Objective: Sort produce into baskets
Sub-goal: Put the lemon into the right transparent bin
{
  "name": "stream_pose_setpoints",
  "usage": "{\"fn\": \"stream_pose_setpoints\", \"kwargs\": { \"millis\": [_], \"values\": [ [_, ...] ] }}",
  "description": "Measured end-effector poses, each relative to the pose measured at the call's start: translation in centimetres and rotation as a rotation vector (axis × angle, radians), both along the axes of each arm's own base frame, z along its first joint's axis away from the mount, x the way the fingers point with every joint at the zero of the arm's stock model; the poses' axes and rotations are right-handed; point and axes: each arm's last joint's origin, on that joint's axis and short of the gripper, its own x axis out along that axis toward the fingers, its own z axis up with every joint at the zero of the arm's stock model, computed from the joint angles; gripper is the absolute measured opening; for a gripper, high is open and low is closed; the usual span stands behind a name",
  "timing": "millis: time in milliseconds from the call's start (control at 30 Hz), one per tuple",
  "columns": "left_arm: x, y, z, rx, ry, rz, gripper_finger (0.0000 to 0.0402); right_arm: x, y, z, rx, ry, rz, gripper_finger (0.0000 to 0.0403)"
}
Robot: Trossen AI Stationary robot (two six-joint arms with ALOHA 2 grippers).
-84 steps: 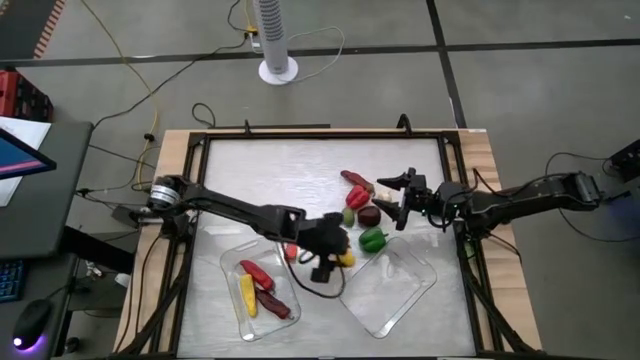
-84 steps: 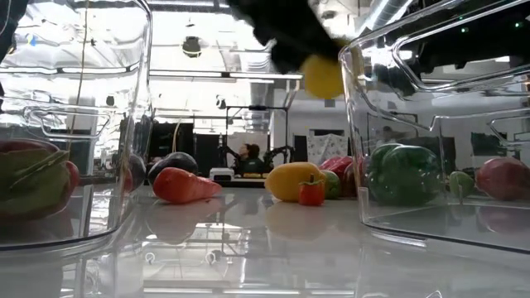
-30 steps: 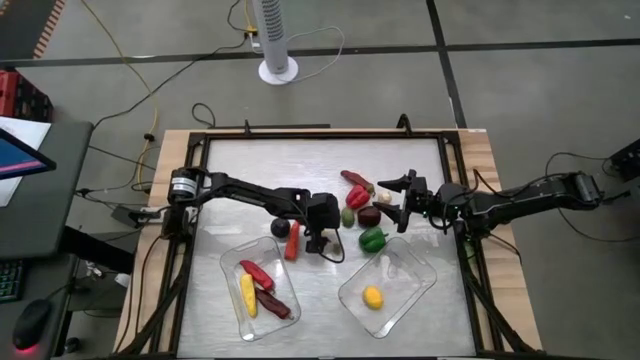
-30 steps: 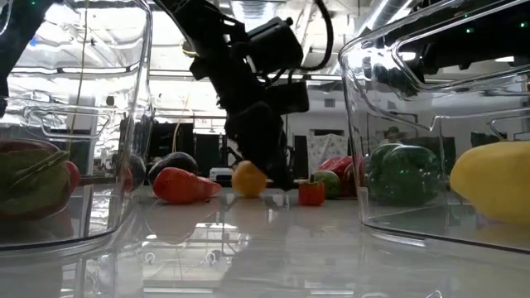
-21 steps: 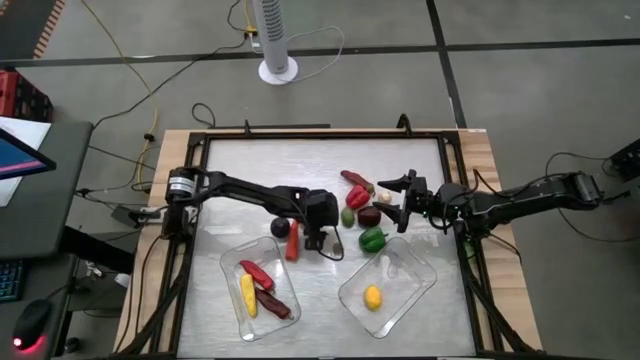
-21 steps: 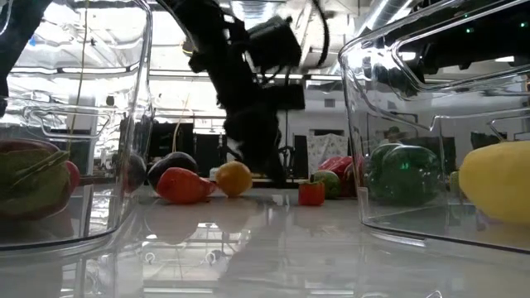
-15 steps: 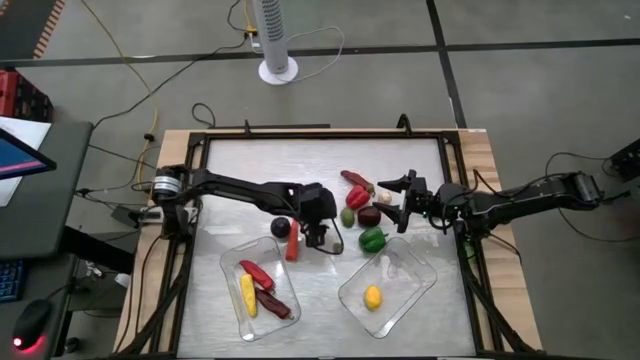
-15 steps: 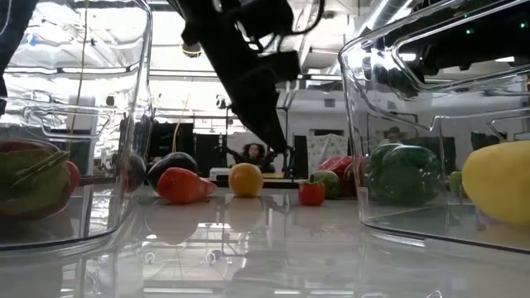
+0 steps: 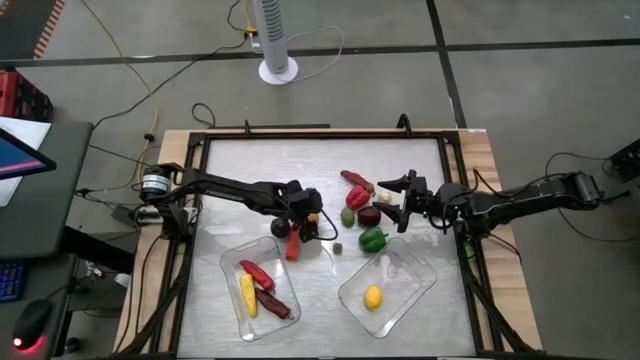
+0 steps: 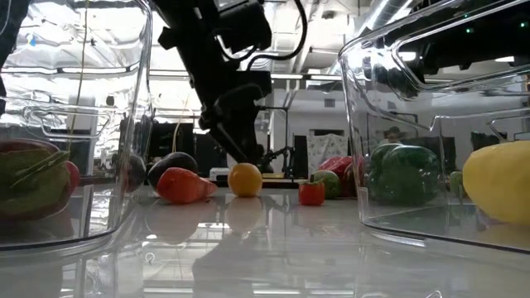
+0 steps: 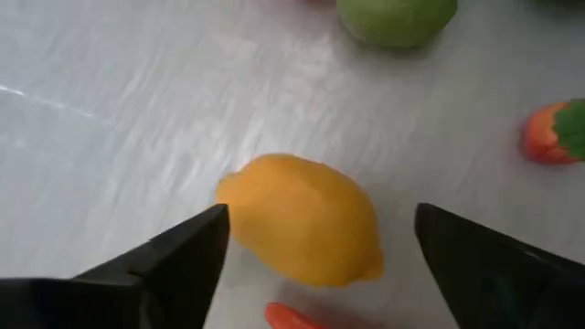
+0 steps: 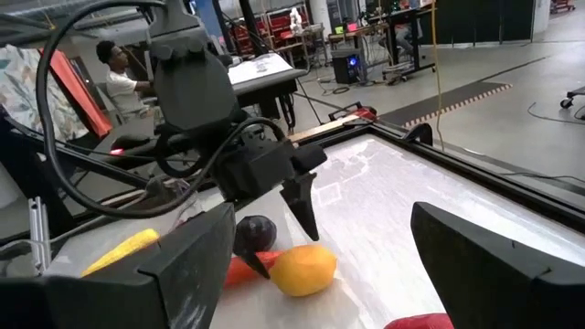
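1. An orange-yellow lemon [image 11: 300, 219] lies on the table [image 9: 260, 170] directly ahead of the left gripper [image 11: 315, 239], centred in the gap between its spread, empty fingers [image 11: 178, 256]; nothing is held.

2. The lemon's long axis runs slantwise across that gap, one pointed end toward each finger, so a closing grip would likely meet its ends rather than its sides. That is a judgement from the left wrist view alone.

3. In the low view the lemon [image 10: 246, 179] sits just below the dark fingertips, apart from them, with the carrot [image 10: 182, 185] beside it and a small red piece [image 10: 311, 192] on its other side.

4. From above, the left gripper [image 9: 310, 222] hovers mid-table, the carrot [image 9: 292, 245] and a dark purple piece [image 9: 279, 228] just beside it. The lemon itself is mostly hidden under the gripper there.

5. The right gripper [image 9: 404, 203] waits well apart, open and empty, next to the cluster of red chilli [image 9: 355, 180], dark red piece [image 9: 369, 215] and green pepper [image 9: 373, 239]. The left arm is clearly the nearer one to the lemon.

6. Beyond the left gripper, the left basket [image 9: 232, 262] holds corn [image 9: 247, 294] and two red chillies [image 9: 257, 273]; the right basket [image 9: 415, 270] holds one yellow piece [image 9: 372, 297]. Sorting looks partly done.
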Motion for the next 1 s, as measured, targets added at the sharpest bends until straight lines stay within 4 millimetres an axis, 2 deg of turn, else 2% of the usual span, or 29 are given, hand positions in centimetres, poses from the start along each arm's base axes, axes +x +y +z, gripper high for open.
{"fn": "stream_pose_setpoints", "kwargs": {
  "millis": [133,300,467,767,867,1000],
  "values": [
    [-0.5,0.4,-0.8,-0.025,0.007,0.059,0.0383,0.0,0.0,0.0,0.0,0.0,0.0,0.0356],
    [-0.9,1.0,-2.2,-0.072,-0.056,0.075,0.039,0.0,0.0,0.0,0.0,0.002,0.0,0.0356],
    [-1.0,1.9,-2.5,-0.069,-0.078,0.093,0.0354,0.0,0.0,0.0,0.0,0.001,0.0,0.0356],
    [-0.9,3.0,-2.4,-0.047,-0.092,0.081,0.0247,0.0,0.0,0.0,0.0,0.002,0.0,0.0356],
    [-0.9,3.1,-2.4,-0.036,-0.09,0.067,0.0232,0.0,0.0,0.0,-0.001,0.002,0.0,0.0356],
    [-0.4,3.0,-1.7,-0.041,-0.104,0.009,0.0233,0.0,0.0,0.0,-0.001,0.002,-0.001,0.0356]
  ]
}}
